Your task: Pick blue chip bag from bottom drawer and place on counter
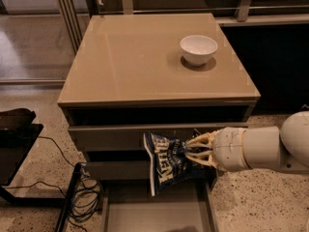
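The blue chip bag (167, 161) is a dark navy crinkly bag with white lettering. It hangs in the air in front of the cabinet's drawer fronts, above the open bottom drawer (154, 211). My gripper (197, 150) reaches in from the right and is shut on the bag's right edge; its pale fingers (200, 141) clamp the bag. The glossy beige counter (140, 57) lies above and behind the bag.
A white bowl (198, 49) stands on the counter's back right part. Two shut grey-brown drawer fronts (106, 137) sit behind the bag. A black stand (14, 144) and cables (82, 192) lie on the speckled floor at the left.
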Available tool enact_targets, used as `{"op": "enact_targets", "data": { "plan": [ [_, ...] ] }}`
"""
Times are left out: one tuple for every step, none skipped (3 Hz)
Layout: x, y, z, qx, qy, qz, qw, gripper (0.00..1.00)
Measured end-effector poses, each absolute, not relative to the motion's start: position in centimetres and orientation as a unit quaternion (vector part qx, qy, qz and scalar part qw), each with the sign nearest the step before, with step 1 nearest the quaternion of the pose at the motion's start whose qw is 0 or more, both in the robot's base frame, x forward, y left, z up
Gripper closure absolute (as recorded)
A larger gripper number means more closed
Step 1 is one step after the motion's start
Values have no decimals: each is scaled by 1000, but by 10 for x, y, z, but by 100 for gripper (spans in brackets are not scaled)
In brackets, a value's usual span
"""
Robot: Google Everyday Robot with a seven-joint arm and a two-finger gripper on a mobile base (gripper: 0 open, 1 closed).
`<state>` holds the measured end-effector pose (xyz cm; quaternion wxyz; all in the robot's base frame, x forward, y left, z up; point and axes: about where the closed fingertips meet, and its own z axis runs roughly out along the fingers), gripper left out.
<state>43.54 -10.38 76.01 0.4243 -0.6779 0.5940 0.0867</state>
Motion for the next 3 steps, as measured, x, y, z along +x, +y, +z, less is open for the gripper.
{"op": "enact_targets", "data": {
  "plan": [
    [447, -95, 783, -689, 585, 67, 422, 100],
    [473, -82, 827, -703, 571, 29, 422, 100],
    [508, -71, 870, -707, 563, 1, 428, 100]
  ]
}}
